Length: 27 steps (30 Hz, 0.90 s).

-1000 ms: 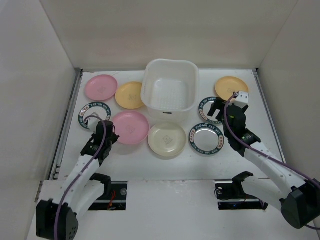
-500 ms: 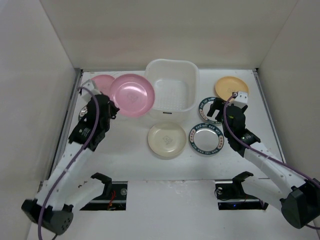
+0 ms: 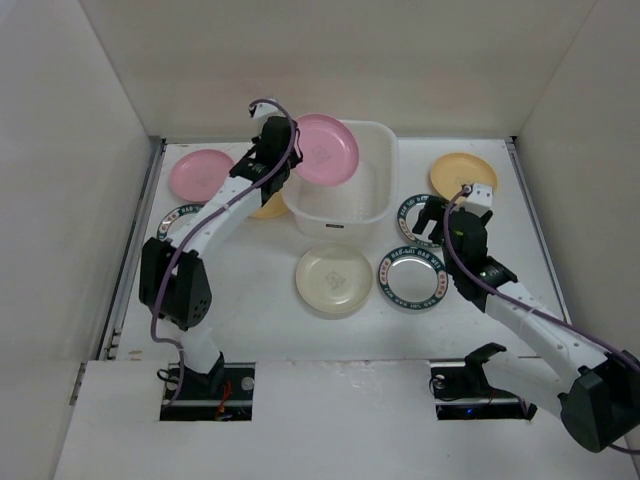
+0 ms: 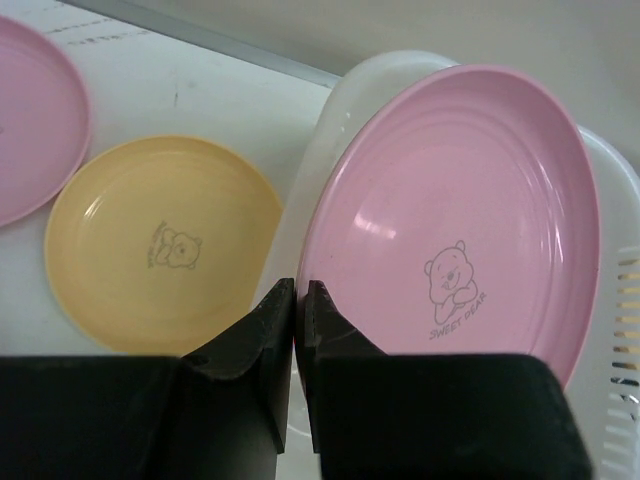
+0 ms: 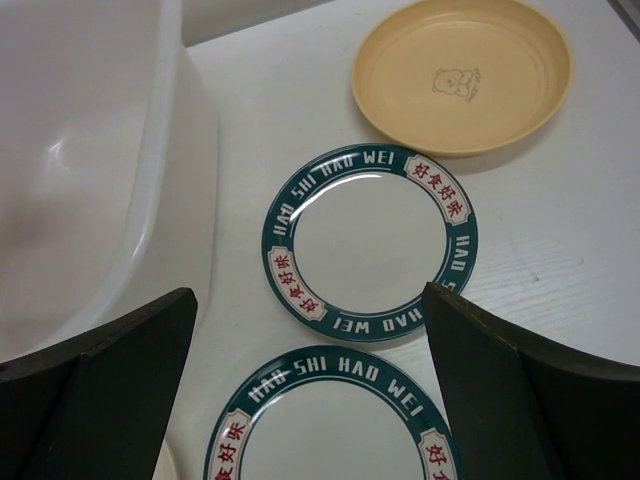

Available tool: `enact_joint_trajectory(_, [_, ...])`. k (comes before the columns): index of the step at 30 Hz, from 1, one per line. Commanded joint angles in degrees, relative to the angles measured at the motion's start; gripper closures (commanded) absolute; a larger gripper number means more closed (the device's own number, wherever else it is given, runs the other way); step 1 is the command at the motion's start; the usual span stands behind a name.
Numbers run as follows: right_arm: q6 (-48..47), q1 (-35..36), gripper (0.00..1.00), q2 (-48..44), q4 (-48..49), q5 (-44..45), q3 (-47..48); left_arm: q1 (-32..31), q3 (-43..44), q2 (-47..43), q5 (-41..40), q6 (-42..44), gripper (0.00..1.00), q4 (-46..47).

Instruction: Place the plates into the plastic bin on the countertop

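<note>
My left tool pinching rim of pink plate, tilted over 11 o'clock edge of plastic bin — my right tool spread above green-rimmed plate.

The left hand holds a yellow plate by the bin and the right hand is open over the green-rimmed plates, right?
No: the plate in the left hand is pink, not yellow, per the left wrist view. It is by the bin, and the right hand is open over the green-rimmed plates.

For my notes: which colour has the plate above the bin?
The pink plate; best in left wrist view.
</note>
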Motion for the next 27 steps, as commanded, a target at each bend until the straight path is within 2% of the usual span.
enact_joint_trajectory(1, [0.4, 0.6, 0.0, 1.7, 3.3, 0.0, 1.4, -1.1, 8.8, 4.5, 1.1, 3.1, 0.98, 4.3])
enact_joint_trajectory(9, [0.3, 0.6, 0.0, 3.4, 3.4, 0.0, 2.0, -2.7, 20.4, 18.3, 1.5, 6.4, 0.96, 1.1])
enact_joint_trajectory(17, [0.2, 0.6, 0.0, 5.3, 3.4, 0.0, 2.6, -3.1, 21.7, 25.4, 1.6, 8.7, 0.93, -0.5])
enact_joint_trajectory(20, [0.1, 0.9, 0.0, 5.8, 3.1, 0.0, 3.0, -2.9, 21.7, 27.6, 1.8, 9.7, 0.89, -0.9])
enact_joint_trajectory(24, [-0.2, 2.0, 0.0, 5.4, 3.5, -0.1, 3.0, -3.8, 22.2, 28.6, 1.8, 11.9, 0.77, -0.6])
enact_joint_trajectory(27, [-1.0, 4.3, 0.0, 6.1, 3.4, -0.5, 3.6, -5.0, 22.2, 27.7, 2.2, 13.5, 0.58, 0.4])
